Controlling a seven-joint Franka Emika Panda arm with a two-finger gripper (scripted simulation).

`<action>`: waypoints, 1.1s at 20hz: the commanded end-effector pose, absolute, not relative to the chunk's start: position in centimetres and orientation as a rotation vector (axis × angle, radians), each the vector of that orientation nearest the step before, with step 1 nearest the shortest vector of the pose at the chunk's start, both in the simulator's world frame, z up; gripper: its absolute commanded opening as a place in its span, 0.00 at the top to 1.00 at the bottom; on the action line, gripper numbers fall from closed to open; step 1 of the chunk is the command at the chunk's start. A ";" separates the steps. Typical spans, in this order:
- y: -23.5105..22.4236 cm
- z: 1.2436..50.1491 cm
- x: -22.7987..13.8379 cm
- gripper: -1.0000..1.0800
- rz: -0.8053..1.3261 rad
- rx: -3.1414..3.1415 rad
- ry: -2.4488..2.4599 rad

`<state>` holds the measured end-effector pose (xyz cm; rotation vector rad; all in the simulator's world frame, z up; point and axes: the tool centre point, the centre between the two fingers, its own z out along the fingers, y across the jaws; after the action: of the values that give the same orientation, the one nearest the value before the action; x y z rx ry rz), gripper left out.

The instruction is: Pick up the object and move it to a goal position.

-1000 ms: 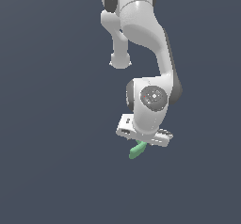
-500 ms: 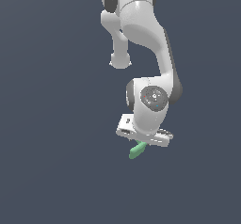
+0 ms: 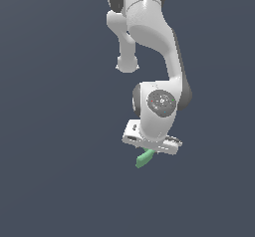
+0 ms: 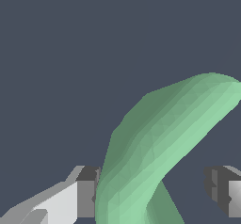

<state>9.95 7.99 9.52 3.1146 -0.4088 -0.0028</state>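
Observation:
The object, a small mint-green bent piece, pokes out just below my white gripper in the exterior view. In the wrist view the object lies in the space between the fingers and curves away from them. My gripper is open and straddles it. One dark pad is at the object's side, touching or nearly so. The other pad stands apart from it with a visible gap. The part of the object nearest the palm is out of view.
The white arm rises from the gripper to the top of the exterior view. All around is a plain dark blue-grey background with no other objects or edges showing.

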 end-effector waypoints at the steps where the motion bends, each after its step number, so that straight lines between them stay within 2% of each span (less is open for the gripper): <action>1: 7.5 9.6 9.7 1.00 -0.001 3.115 -0.410; 11: 3.1 10.3 7.1 1.00 -0.001 3.115 -0.410; 22: -7.5 11.8 1.0 1.00 -0.001 3.115 -0.411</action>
<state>1.96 -5.90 11.50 3.1146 -0.4104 -0.0023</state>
